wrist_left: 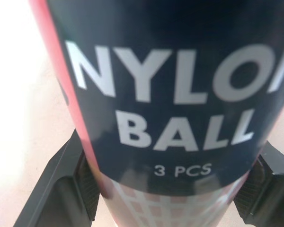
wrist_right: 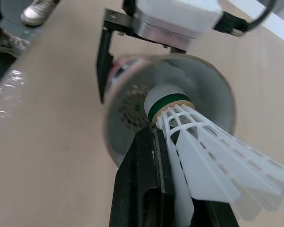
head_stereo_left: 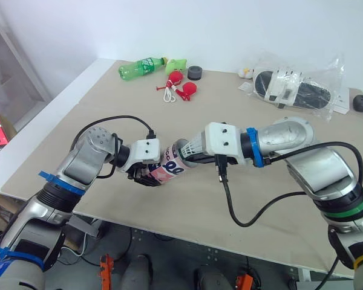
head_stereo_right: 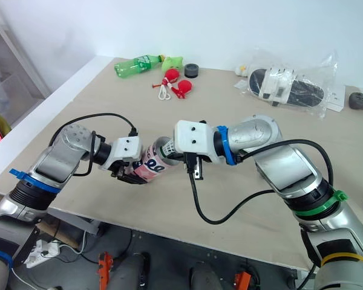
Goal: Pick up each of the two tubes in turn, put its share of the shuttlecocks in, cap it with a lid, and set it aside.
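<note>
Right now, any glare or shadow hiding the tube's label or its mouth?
Left wrist view: the table beside the tube is blown out white, but the label is readable. Right wrist view: the tube interior is shaded, but the shuttlecock cork at its mouth is well lit. Left eye view: glare patches on the plastic bag, tabletop evenly lit.

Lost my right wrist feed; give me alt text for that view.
The right tool grips a white shuttlecock by its skirt, its green-banded cork at the open mouth of the tube, which the left tool holds over the tan table.
</note>
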Robot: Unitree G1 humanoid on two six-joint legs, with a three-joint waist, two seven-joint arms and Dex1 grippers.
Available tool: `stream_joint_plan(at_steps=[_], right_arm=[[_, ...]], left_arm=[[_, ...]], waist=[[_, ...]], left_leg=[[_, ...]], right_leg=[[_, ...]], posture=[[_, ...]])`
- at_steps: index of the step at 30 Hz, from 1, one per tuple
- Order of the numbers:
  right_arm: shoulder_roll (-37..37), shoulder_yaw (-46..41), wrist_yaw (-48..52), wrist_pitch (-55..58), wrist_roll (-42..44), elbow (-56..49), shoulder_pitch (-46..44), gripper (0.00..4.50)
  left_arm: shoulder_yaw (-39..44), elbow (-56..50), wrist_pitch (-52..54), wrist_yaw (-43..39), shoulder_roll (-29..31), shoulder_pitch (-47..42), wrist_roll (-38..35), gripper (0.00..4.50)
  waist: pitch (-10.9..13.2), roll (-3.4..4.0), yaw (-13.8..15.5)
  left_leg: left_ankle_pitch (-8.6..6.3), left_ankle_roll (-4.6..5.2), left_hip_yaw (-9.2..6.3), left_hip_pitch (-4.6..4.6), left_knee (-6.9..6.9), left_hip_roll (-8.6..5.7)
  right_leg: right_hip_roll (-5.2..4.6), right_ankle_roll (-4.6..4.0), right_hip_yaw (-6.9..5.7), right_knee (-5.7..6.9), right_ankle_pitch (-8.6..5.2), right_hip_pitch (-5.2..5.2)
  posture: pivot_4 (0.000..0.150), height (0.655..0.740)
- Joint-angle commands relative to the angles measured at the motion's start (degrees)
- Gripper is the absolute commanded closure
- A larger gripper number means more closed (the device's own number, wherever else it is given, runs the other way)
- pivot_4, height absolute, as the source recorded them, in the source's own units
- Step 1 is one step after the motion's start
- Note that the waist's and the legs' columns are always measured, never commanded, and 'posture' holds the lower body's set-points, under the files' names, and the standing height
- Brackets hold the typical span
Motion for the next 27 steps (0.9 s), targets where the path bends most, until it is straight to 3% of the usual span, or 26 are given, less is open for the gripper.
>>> stream_joint_plan(at_steps=[1,5,6,8,11,20,27], right_arm=[[0.3,-2.8,0.7,1.1,1.0,-2.8,-2.1,3.48],[-1.0,-5.5,2.7,3.3,3.6,-3.6,-3.1,1.57],[-1.4,-6.1,3.3,3.7,4.1,-3.8,-3.2,0.90],[-2.7,-8.4,5.6,5.1,6.6,-2.7,-4.6,0.14],[-2.8,-9.9,7.1,5.8,8.2,0.3,-6.9,0.56],[3.8,1.8,9.5,0.9,0.8,8.9,-10.2,4.47],[11.7,9.3,9.6,-3.7,-6.9,18.4,-13.2,4.47]], left_arm=[[-3.1,0.5,0.8,0.3,-1.0,2.0,0.5,1.46],[-3.1,0.3,0.9,0.3,-1.0,2.1,0.4,1.46],[-3.1,0.3,0.9,0.3,-1.0,2.1,0.4,1.46],[-3.1,0.3,0.9,0.4,-1.0,2.2,0.4,1.46],[-3.1,0.4,0.8,0.5,-1.0,2.2,0.5,1.46],[-3.1,0.0,1.1,1.0,-1.4,2.3,0.2,1.46],[-2.9,-1.4,2.1,1.6,-1.5,3.1,0.0,1.46]], waist=[[0.0,0.00,0.0],[0.0,0.00,0.0],[0.0,0.00,0.0],[0.0,0.00,0.0],[0.0,0.03,0.0],[0.0,0.06,-0.1],[0.0,0.06,0.0]], left_leg=[[0.00,0.00,-0.01,0.00,0.01,0.00],[0.01,0.01,-0.02,0.00,0.02,0.00],[0.01,0.01,-0.04,0.00,0.02,-0.01],[0.01,0.01,-0.05,-0.01,0.02,-0.01],[0.01,0.01,-0.03,-0.02,0.00,-0.01],[0.03,0.03,-0.02,0.04,0.03,0.07],[0.03,0.02,-0.02,0.00,0.09,0.08]], right_leg=[[0.00,0.00,0.00,0.02,0.00,0.00],[0.00,-0.03,-0.02,0.05,0.01,0.00],[0.00,-0.04,-0.03,0.05,-0.01,0.00],[0.00,-0.05,-0.04,0.05,-0.02,0.01],[-0.01,-0.06,-0.03,0.06,-0.02,0.10],[0.04,-0.12,-0.13,0.13,-0.01,-0.03],[0.03,-0.10,-0.21,0.13,-0.02,-0.01]], posture=[[0.150,0.7400],[0.150,0.7400],[0.150,0.7400],[0.150,0.7400],[0.150,0.7400],[0.150,0.7400],[0.150,0.7400]])
